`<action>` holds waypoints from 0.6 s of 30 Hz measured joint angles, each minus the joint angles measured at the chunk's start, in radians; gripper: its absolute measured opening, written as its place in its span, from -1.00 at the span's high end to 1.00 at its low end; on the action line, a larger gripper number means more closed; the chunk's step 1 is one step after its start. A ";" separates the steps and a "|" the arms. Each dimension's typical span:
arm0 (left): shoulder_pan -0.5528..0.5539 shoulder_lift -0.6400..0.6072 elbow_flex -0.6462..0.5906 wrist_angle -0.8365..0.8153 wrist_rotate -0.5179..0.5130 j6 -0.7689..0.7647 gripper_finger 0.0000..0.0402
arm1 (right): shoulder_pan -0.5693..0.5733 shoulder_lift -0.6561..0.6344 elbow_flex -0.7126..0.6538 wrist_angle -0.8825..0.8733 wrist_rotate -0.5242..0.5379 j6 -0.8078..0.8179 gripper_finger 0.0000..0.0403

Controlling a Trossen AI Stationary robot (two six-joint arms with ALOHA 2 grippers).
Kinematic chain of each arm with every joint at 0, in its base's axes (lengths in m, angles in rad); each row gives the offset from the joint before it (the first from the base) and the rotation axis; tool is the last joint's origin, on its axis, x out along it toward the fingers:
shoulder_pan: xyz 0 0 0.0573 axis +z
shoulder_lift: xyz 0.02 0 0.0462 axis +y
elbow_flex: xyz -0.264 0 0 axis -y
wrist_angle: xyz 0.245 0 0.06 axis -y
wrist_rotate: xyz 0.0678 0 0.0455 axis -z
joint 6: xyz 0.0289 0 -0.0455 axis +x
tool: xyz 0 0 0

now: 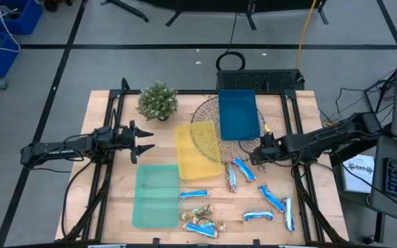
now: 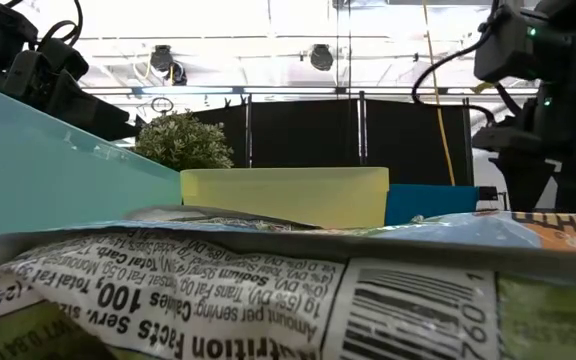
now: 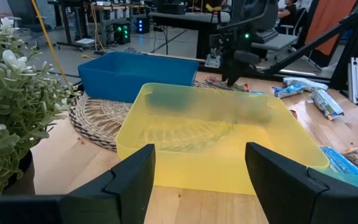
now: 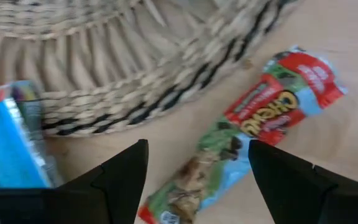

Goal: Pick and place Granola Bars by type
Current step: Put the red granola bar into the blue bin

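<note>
Dark right gripper point(image 1: 259, 157) hovered open — empty — just above a red-and-blue granola bar point(image 4: 253, 130) beside the woven mat point(image 1: 207, 114); left gripper point(image 1: 145, 142) waited, fingers wide, facing the yellow tray point(image 1: 197, 153).

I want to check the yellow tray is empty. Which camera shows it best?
The left wrist view: the yellow tray fills the picture, inside visible and empty. The high view shows it small from above; the low view only its side wall; the right wrist view misses it.
</note>
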 joint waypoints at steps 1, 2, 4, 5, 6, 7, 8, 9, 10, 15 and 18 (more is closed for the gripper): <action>0.000 0.000 0.000 0.000 0.000 0.000 -0.27 | 0.000 0.008 0.000 -0.004 -0.001 0.009 -0.33; 0.000 0.000 0.000 0.000 0.000 0.000 -0.27 | 0.000 0.015 0.000 -0.008 -0.003 0.016 -0.33; 0.000 0.000 0.000 0.000 0.000 0.001 -0.27 | 0.000 0.025 0.000 -0.006 -0.003 0.027 -0.33; 0.000 0.000 0.000 0.000 0.000 0.002 -0.27 | 0.000 0.029 0.000 -0.006 -0.003 0.035 -0.33; 0.000 0.000 0.000 0.000 0.000 0.003 -0.27 | 0.000 0.033 0.000 -0.006 -0.002 0.040 -0.33; 0.000 0.000 0.000 0.000 0.000 0.006 -0.27 | 0.000 0.037 0.000 -0.005 -0.002 0.043 -0.33; 0.000 0.000 0.000 0.000 0.000 0.006 -0.27 | 0.000 0.040 0.000 -0.007 -0.002 0.047 -0.33; 0.000 0.000 0.000 0.000 0.000 0.006 -0.27 | 0.000 0.044 0.000 -0.009 -0.002 0.055 -0.33; 0.000 0.000 0.000 0.000 0.000 0.006 -0.27 | 0.000 0.047 0.000 -0.011 -0.003 0.061 -0.33; 0.000 0.000 0.000 0.000 0.000 0.006 -0.27 | 0.000 0.057 0.000 -0.022 -0.004 0.061 -0.26; 0.000 0.000 0.000 0.000 0.000 0.006 -0.27 | 0.000 0.057 0.000 -0.024 -0.005 0.059 -0.12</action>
